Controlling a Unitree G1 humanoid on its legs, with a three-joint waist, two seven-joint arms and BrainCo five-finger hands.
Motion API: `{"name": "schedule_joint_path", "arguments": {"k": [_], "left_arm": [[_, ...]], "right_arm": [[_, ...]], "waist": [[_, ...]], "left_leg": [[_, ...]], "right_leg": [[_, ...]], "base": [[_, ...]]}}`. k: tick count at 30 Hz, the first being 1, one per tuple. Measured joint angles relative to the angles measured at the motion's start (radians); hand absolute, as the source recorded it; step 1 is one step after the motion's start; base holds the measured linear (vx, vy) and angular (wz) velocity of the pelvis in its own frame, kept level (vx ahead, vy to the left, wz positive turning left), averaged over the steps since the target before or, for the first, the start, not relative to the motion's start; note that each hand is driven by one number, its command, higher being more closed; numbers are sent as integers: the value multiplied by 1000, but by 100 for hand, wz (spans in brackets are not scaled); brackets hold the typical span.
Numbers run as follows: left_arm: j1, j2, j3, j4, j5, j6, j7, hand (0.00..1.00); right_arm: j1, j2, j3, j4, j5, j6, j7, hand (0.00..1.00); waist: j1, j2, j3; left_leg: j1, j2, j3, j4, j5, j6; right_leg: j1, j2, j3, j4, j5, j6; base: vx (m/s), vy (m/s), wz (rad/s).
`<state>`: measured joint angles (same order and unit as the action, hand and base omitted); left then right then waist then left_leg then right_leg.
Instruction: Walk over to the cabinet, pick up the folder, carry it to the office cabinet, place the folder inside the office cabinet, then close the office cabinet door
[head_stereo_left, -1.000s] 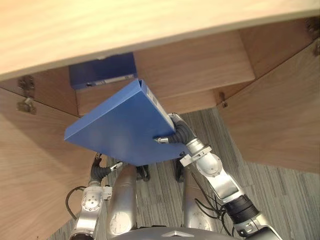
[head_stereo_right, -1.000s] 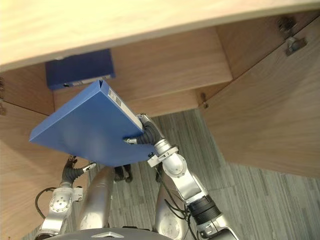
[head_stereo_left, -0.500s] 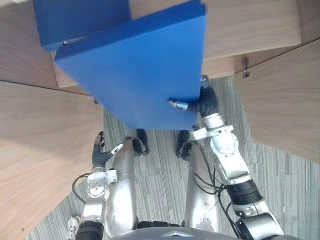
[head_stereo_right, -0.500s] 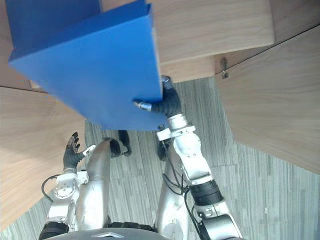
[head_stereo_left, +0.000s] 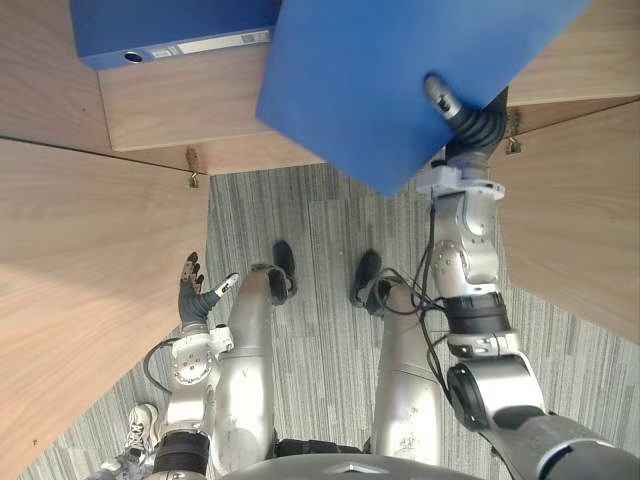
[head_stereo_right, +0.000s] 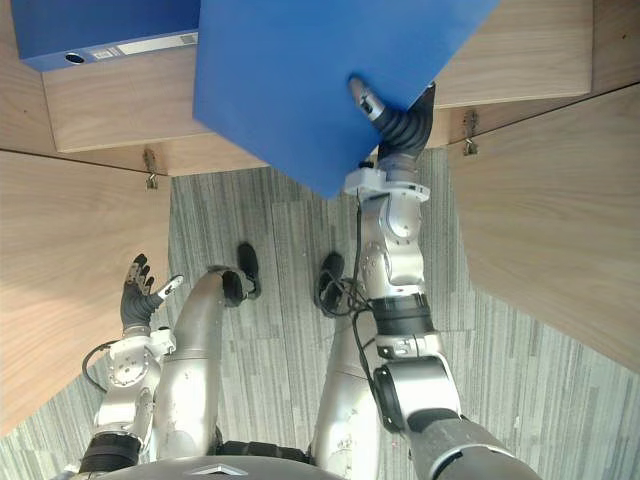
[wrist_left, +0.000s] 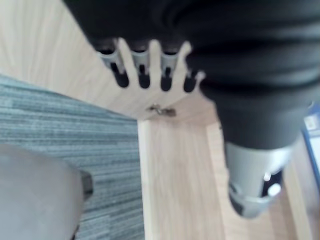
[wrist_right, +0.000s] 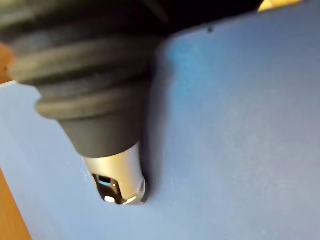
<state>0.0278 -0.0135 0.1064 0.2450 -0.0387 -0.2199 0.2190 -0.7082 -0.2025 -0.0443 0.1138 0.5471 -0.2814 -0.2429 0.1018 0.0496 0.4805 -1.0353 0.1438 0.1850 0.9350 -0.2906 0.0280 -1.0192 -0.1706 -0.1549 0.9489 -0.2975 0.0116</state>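
A: Where's the folder (head_stereo_left: 400, 80) rn?

B: Up in the air in the right hand (head_stereo_left: 478, 128), at the mouth of the cabinet (head_stereo_left: 590, 60) — between the left door (head_stereo_left: 80, 280) and right door (head_stereo_left: 580, 230), both swung open. Its far edge runs out of view, so can't tell how deep it's in.

A: Grip?

B: Thumb (wrist_right: 117, 177) is pressed on the top face near one corner. The other fingers are under the folder, hidden. Reads as a pinch, since nothing else props it.

A: And the other one?

B: Left hand (head_stereo_left: 192, 295) hangs low beside the left door, fingers (wrist_left: 142, 70) straight, holding nothing.

A: How'll the folder handle?

B: Stiff board. It stays flat w/o sagging though it's held by one corner, so prob. light or near empty, imo. The cover's smooth, so likely slippery — a corner pinch could let it swing or slide out. A safer hold would be mid-edge or by the spine, w/ fingers well under.

A: Room inside?

B: A second folder (head_stereo_left: 170, 30) lies on the shelf (head_stereo_left: 180, 100) at the left, spine out. Ours is to its right, apart from it. Looks like it should go down beside that one, not on top. Doors aren't closed yet.
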Motion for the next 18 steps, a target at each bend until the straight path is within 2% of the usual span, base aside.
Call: {"name": "schedule_joint_path", "arguments": {"k": [4,9,18], "left_arm": [[-11,-1,-7,-18,0,-1,35,0],[-15,-7,-31,-38,0,-2,61,0],[-15,-8,-51,-40,-26,-10,80,0]], "right_arm": [[-61,26,-41,28,61,-14,-58,100],[-156,25,-74,114,197,-21,-103,100],[-277,-26,-129,179,333,-62,-134,100]], "waist": [[5,0,0],[21,0,0],[27,0,0]], "left_leg": [[-38,-17,-37,-13,23,-11],[-54,-23,-52,-20,38,-20],[-122,-35,-81,-45,77,-30]], "right_leg": [[-18,-13,-37,1,-7,-11],[-29,-18,-51,10,-11,-15],[-87,-30,-84,14,-11,-24]], "base": [[-44,-91,24],[-51,-76,10],[-60,-55,11]]}}
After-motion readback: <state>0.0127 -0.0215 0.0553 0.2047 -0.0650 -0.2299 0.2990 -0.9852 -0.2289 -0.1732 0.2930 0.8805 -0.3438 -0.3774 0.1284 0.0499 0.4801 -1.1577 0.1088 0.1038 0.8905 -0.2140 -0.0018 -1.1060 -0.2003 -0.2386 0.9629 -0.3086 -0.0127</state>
